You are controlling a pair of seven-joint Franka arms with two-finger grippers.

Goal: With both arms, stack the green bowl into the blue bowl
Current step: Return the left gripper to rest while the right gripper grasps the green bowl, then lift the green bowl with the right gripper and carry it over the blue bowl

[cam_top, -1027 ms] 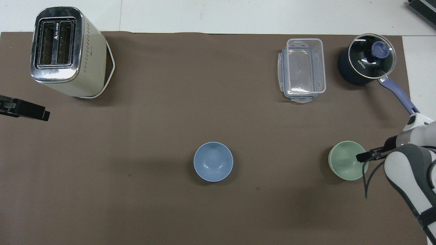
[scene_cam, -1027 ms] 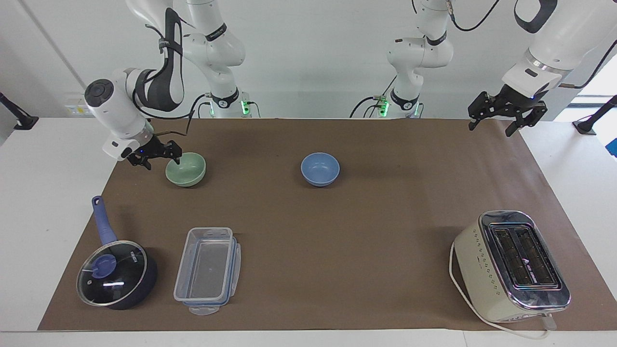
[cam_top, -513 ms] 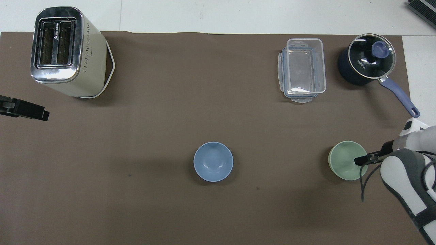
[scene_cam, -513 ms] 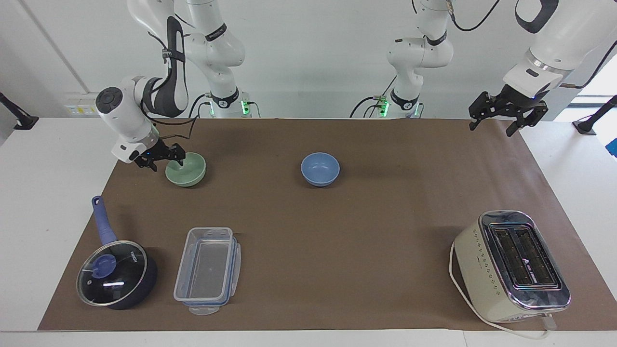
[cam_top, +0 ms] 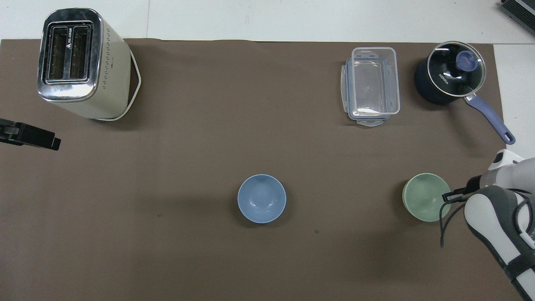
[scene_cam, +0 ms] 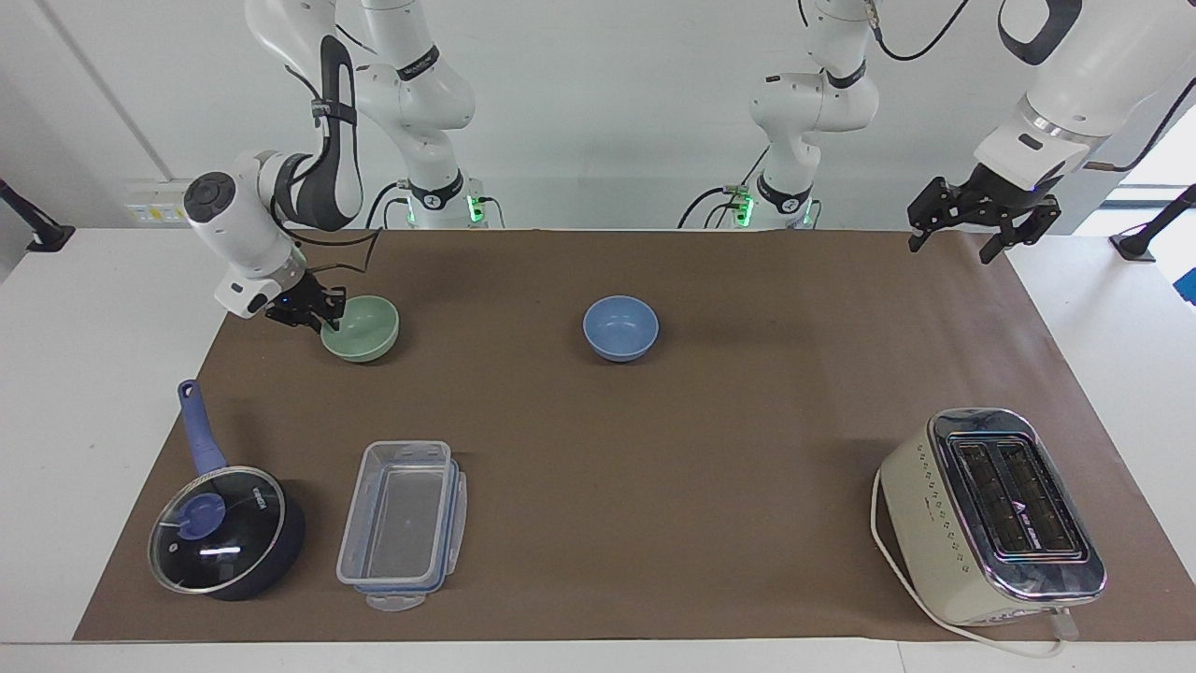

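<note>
The facing view shows both arms in part, but the overhead view shows only the tip of the left end effector [cam_top: 48, 142] and part of the right arm. The left end effector [scene_cam: 981, 224] waits up high over the counter's [scene_cam: 598, 467] left-arm end, fingers spread apart. The right end effector [scene_cam: 327, 316] is pinched on the rim of the green bowl [scene_cam: 363, 329] (on the side toward the right arm's end). The green bowl sits on the counter and has nothing in it. The blue bowl [scene_cam: 620, 328] beside it, well apart, has nothing inside either.
</note>
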